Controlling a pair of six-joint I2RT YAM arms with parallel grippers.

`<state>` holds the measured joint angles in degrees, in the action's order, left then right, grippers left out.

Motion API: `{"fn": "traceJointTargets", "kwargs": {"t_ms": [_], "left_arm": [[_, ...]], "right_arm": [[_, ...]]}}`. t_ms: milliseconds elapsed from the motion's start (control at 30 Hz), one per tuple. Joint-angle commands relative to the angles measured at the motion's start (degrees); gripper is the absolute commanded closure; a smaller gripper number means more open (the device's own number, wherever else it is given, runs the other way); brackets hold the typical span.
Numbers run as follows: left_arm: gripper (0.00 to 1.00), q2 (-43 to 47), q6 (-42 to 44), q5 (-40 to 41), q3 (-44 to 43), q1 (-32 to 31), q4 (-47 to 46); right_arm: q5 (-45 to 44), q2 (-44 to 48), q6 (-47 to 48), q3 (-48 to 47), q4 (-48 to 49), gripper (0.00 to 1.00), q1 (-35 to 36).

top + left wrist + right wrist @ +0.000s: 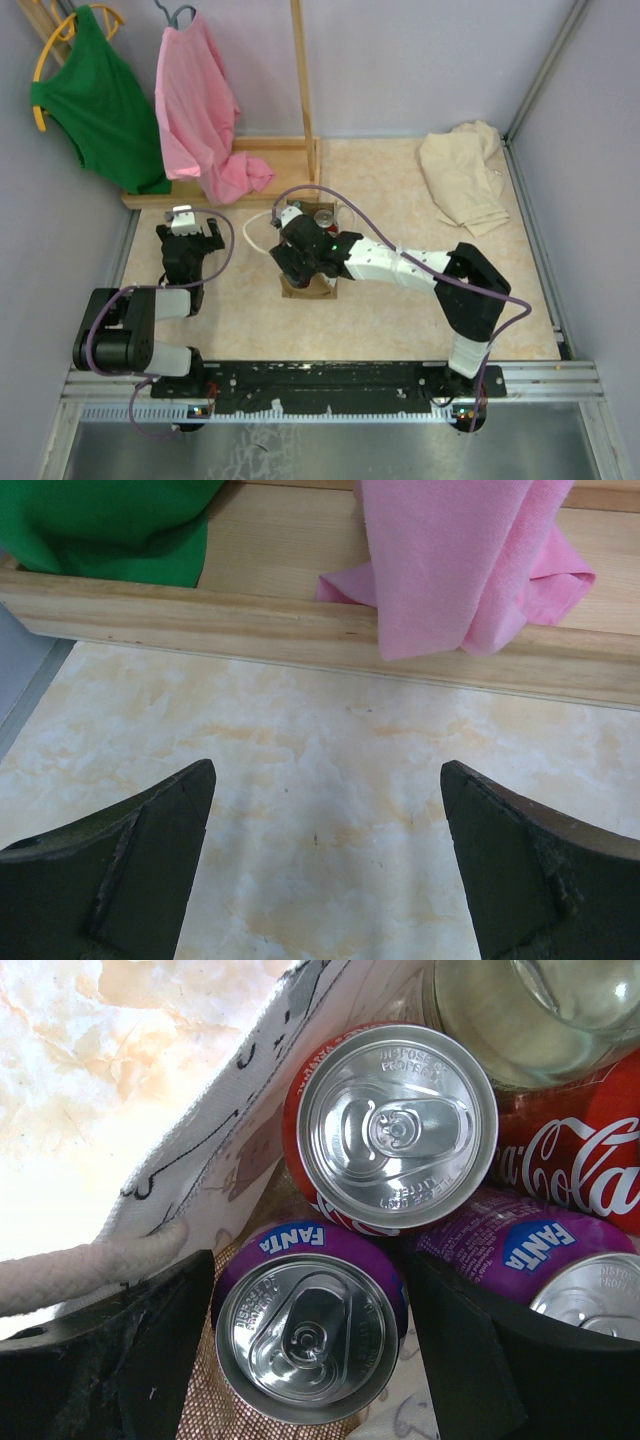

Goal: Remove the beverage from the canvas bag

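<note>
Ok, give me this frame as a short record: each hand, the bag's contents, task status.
left hand: open, empty, over the table near the pink cloth
right hand: inside the canvas bag, fingers either side of a purple Fanta can; contact unclear
bag contents: that can, second Fanta can, upright Coca-Cola can, another Coca-Cola can, glass container
task status: no beverage out yet

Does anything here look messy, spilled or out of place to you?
Nothing spilled or broken. The pink shirt has its hem pooled on the wooden base, and a cream cloth lies crumpled in the far right corner. Inside the canvas bag the drinks are jumbled: a red can stands upright, a purple can beside it leans.
</note>
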<state>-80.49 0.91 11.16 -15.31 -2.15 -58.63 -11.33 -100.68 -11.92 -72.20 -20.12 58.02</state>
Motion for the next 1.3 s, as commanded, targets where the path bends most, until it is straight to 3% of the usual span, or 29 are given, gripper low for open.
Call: {"fn": "traceJointTargets", "kwargs": {"t_ms": [0, 200, 567, 767, 967, 1067, 1267], "left_arm": [[0.0, -0.6, -0.6, -0.4, -1.4, -0.1, -0.7], [0.0, -1.0, -0.6, -0.5, -1.5, -0.1, -0.8], [0.0, -1.5, -0.7, -0.5, -1.7, -0.1, -1.1], [0.0, -1.5, -0.6, -0.4, -1.7, -0.1, -1.0], [0.0, -1.3, -0.6, -0.3, -1.7, -0.1, -1.0], [0.0, -1.4, -0.6, -0.4, -1.7, -0.1, -1.0], [0.0, -1.2, -0.5, -0.2, -1.7, -0.1, -1.0]], "right_arm": [[0.7, -2.0, -0.3, -0.1, -12.1, 0.21, 0.8], [-0.3, -1.9, 0.0, -1.0, -14.3, 0.29, 0.8], [-0.1, -3.6, 0.0, -0.8, -13.2, 0.33, 0.8], [2.0, -4.9, 0.3, -1.1, -13.1, 0.25, 0.8], [2.6, -5.6, 0.3, -1.1, -13.1, 0.26, 0.8], [2.4, -5.7, 0.3, -1.1, -13.0, 0.3, 0.8], [2.2, -6.4, 0.6, -1.2, -13.1, 0.57, 0.8]]}}
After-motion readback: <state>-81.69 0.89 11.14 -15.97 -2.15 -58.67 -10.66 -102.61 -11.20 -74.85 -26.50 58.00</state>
